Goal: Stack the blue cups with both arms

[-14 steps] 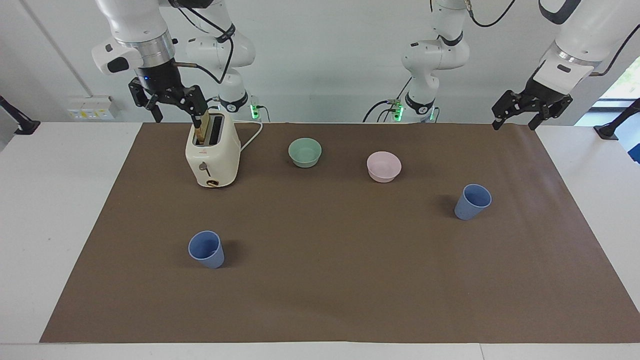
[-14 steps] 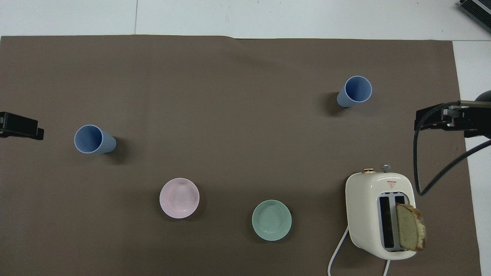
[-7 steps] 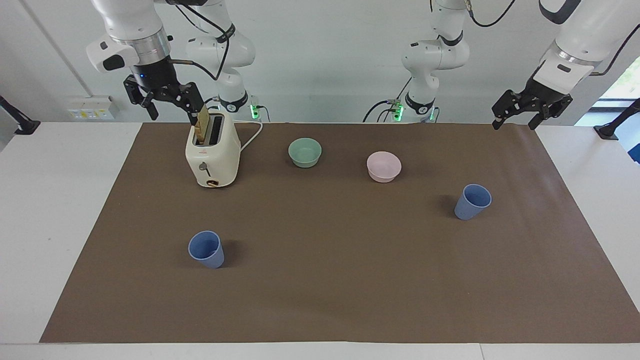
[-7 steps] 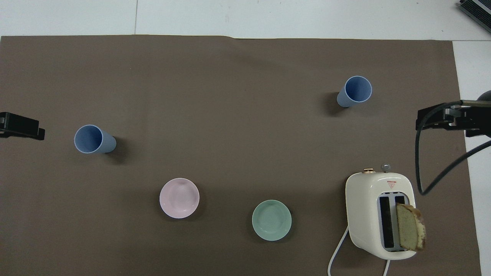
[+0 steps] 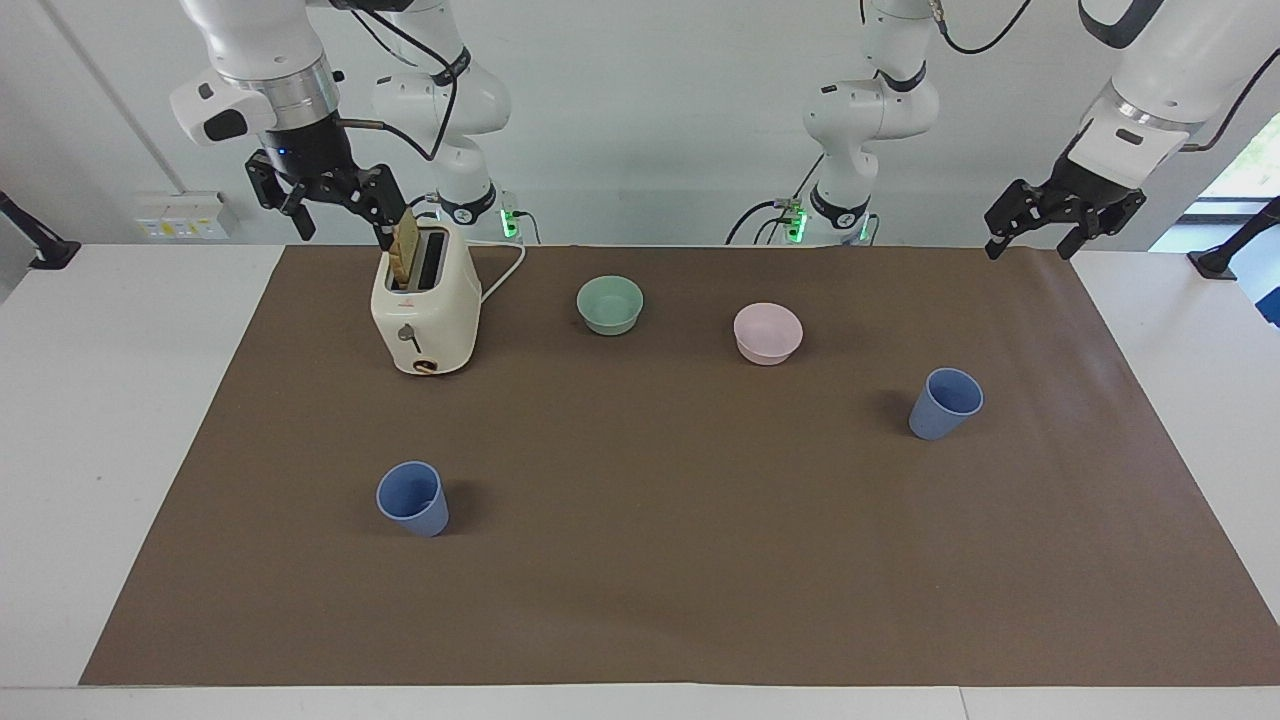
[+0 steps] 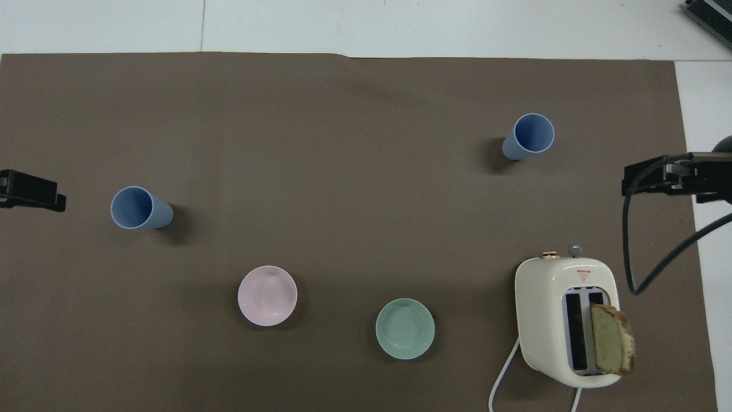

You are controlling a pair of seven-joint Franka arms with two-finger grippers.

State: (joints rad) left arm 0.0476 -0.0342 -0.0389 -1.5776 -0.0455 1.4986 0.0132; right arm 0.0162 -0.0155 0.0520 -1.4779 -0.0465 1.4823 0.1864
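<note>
Two blue cups stand upright and apart on the brown mat. One cup [image 5: 412, 498] [image 6: 529, 136] is toward the right arm's end, farther from the robots. The other cup [image 5: 944, 403] [image 6: 140, 208] is toward the left arm's end. My right gripper [image 5: 340, 228] [image 6: 657, 178] hangs open and empty in the air, well higher than the toaster and the bread slice. My left gripper [image 5: 1030, 240] is open and empty, raised over the mat at the left arm's end; only a part of it shows in the overhead view [image 6: 31, 191].
A cream toaster [image 5: 425, 315] [image 6: 563, 317] with a bread slice [image 5: 404, 252] [image 6: 612, 346] in one slot stands at the right arm's end, near the robots. A mint-green bowl [image 5: 610, 304] [image 6: 405, 328] and a pale pink bowl [image 5: 767, 333] [image 6: 267, 295] sit between the arms' bases.
My right gripper has hardly moved. The left arm, the cups and the bowls have not moved.
</note>
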